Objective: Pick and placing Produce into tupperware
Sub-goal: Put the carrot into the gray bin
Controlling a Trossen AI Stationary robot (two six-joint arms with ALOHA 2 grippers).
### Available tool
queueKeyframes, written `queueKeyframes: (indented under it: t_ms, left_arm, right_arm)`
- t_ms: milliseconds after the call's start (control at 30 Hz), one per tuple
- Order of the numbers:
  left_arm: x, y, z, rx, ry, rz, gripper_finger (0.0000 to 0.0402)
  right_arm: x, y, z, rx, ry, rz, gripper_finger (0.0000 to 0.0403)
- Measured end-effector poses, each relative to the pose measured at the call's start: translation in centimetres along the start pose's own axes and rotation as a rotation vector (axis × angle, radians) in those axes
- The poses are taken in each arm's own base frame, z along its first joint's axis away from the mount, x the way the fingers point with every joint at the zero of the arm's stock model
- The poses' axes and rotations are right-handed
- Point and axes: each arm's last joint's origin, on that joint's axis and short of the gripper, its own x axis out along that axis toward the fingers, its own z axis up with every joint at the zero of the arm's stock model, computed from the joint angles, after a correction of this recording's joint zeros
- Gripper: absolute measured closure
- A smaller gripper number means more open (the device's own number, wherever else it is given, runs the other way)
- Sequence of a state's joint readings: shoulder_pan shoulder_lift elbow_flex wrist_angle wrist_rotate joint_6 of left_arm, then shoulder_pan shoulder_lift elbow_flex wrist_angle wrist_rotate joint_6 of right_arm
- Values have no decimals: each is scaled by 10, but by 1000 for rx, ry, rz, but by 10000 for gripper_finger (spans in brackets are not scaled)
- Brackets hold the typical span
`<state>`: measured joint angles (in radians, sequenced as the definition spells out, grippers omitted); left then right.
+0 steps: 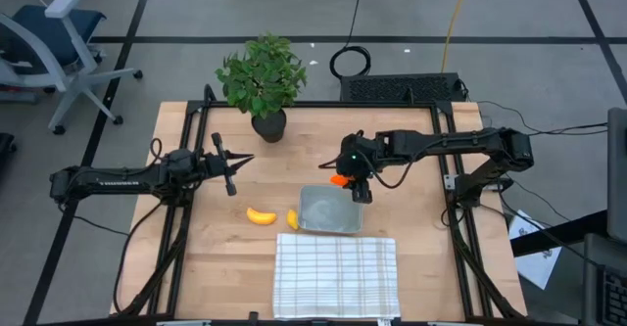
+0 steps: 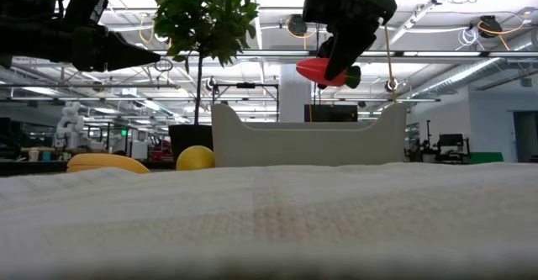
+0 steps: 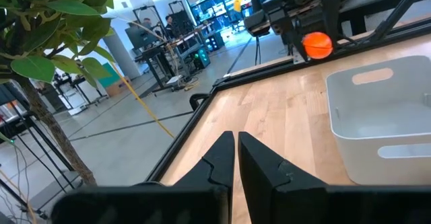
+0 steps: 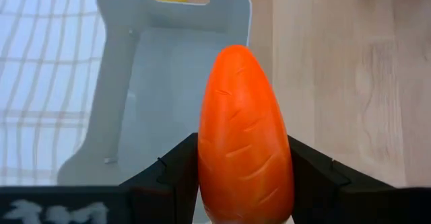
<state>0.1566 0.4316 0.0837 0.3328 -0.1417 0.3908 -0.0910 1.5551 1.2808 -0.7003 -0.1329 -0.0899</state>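
The high view looks straight down on the whole bench (image 1: pixel 411 140). The low view sits at cloth (image 2: pixel 269 221) level, facing the room. The right wrist view is close above the carrot (image 4: pixel 244 136) and tupperware (image 4: pixel 135 83), which the left wrist view sees from farther off.

The orange carrot (image 4: pixel 244 133) hung in the air above the far edge of the tupperware (image 1: pixel 330 210), clear of its rim, its tip pointing left. The tupperware was a small grey-clear rectangular box with rounded corners, upright and open. The curved yellow-orange banana (image 1: pixel 260 215) lay on the worktop just left of it, with the small yellow lemon-like piece (image 1: pixel 292 218) between banana and box.
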Motion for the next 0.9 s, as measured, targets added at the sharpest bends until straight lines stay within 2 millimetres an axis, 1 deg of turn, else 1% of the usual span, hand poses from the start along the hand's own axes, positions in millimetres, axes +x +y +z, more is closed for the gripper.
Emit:
queueKeyframes:
  t_ms: [367,633,700,900]
  left_arm:
    - [0,0,0,-7,0,0,376]
    - [0,0,0,-7,0,0,376]
    - [0,0,0,-7,0,0,376]
    - [0,0,0,-11,1,-1,376]
  right_arm:
    - [1,11,1,-32,1,16,238]
    - [3,22,9,-95,-78,28,238]
    - [7,22,13,-92,-104,29,238]
    - [25,20,12,-91,-62,31,238]
